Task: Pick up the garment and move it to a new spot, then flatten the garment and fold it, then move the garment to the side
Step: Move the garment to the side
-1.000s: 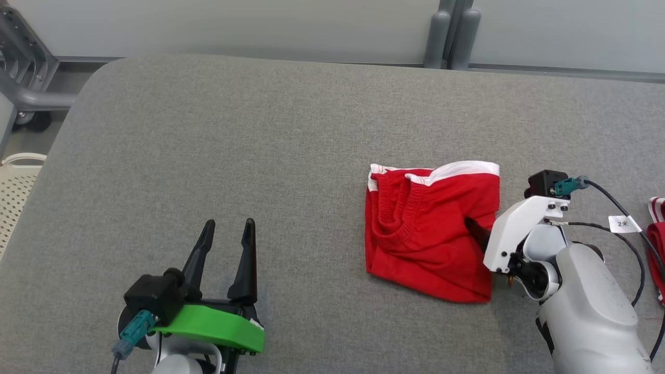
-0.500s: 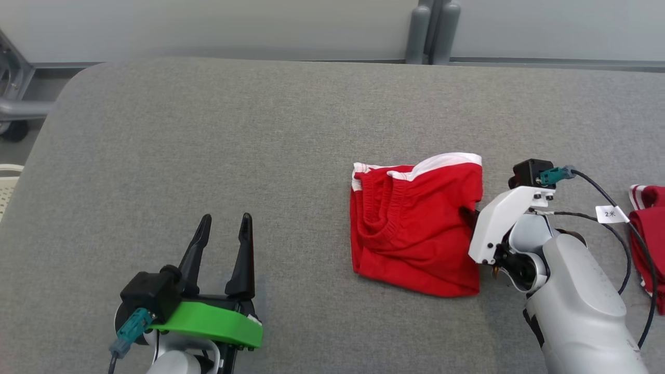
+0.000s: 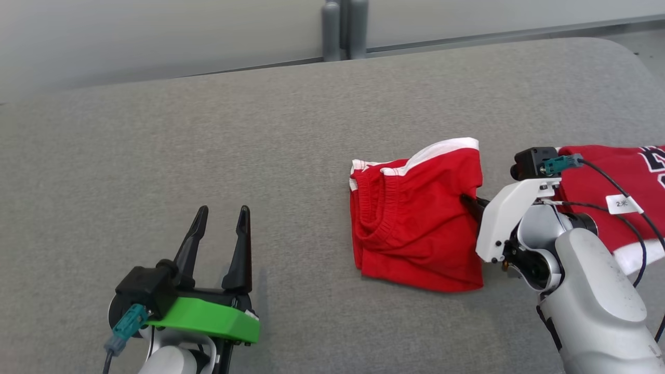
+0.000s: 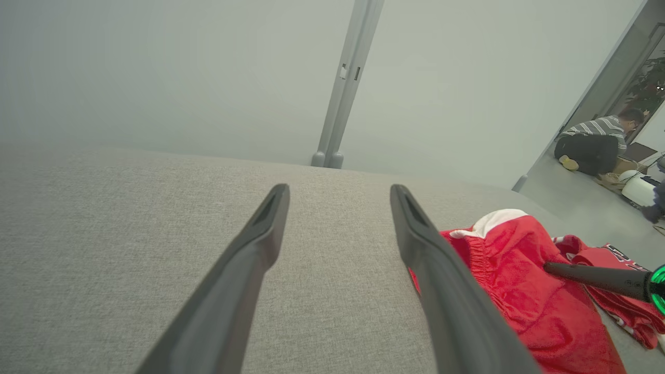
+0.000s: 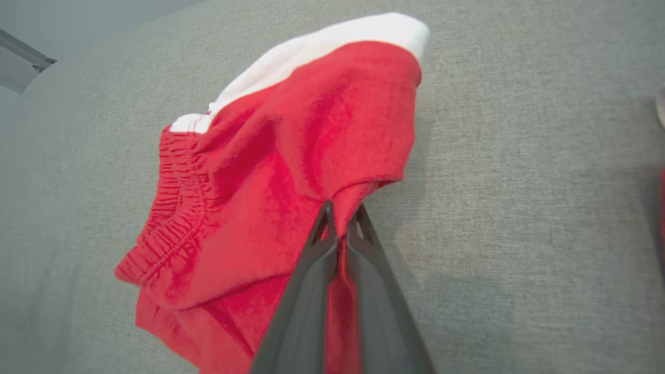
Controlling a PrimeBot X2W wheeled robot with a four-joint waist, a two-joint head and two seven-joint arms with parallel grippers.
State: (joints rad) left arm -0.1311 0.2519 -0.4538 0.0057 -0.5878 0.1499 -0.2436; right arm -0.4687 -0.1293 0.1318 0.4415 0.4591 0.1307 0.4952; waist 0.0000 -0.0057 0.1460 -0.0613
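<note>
Grey fabric covers the padded table point(image 3: 208, 156), where folded red shorts with white trim point(image 3: 415, 228) lie right of centre. My right gripper point(image 5: 340, 214) is clamped on their right edge; my left gripper point(image 3: 222, 213) hovers well apart, fingers spread.

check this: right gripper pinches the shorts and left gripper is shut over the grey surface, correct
No: the left gripper is open over the grey surface, jaws well apart, as the left wrist view shows. The right gripper does pinch the shorts.
</note>
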